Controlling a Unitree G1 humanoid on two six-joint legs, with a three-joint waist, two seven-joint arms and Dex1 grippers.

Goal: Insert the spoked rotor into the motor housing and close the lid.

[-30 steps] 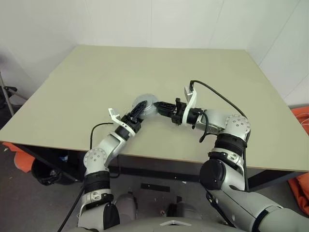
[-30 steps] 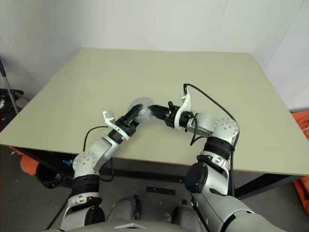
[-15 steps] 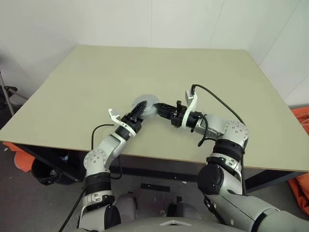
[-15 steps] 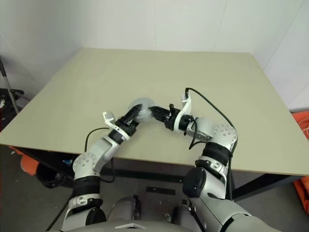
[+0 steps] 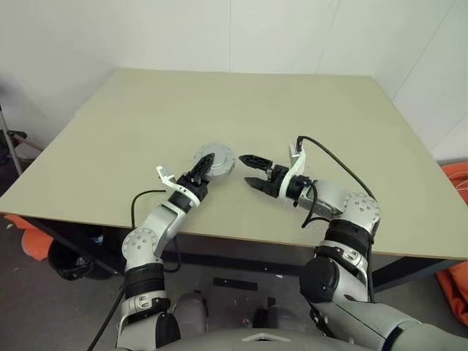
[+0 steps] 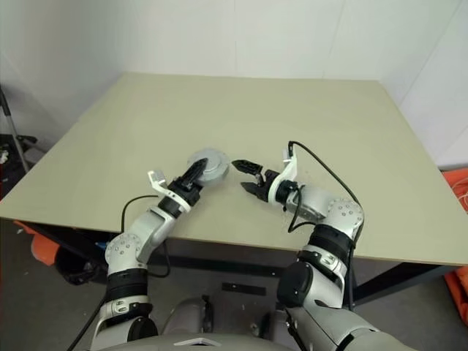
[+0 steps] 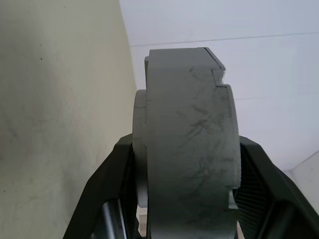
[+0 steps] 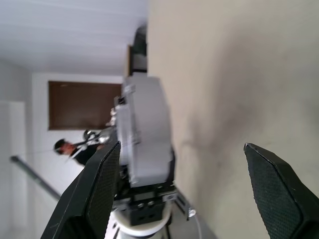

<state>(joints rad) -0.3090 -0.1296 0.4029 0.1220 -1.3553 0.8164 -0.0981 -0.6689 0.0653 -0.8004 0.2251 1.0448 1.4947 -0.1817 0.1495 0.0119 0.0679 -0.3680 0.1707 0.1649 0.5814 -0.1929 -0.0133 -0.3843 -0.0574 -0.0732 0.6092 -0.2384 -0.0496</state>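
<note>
The motor housing [image 5: 215,159] looks like a closed round grey disc, held tilted just above the table [image 5: 241,102] near its front edge. My left gripper [image 5: 201,170] is shut on it. In the left wrist view the housing [image 7: 187,149] stands edge-on between the two black fingers [image 7: 107,186]. My right gripper [image 5: 246,170] is open a short way to the right of the housing, touching nothing. In the right wrist view its fingers [image 8: 102,191] stand wide apart, with the housing [image 8: 144,144] beyond them. The spoked rotor is hidden, and the lid cannot be told apart from the housing.
The beige table stretches wide behind and to both sides of the grippers. Its front edge [image 5: 241,241] runs just below my wrists. White walls [image 5: 292,29] stand behind it. Something orange [image 5: 457,183] lies on the floor at the right.
My right gripper has let go of the housing, opened wide and drawn back to the right. The left gripper keeps its hold, and the housing stays about where it was.
</note>
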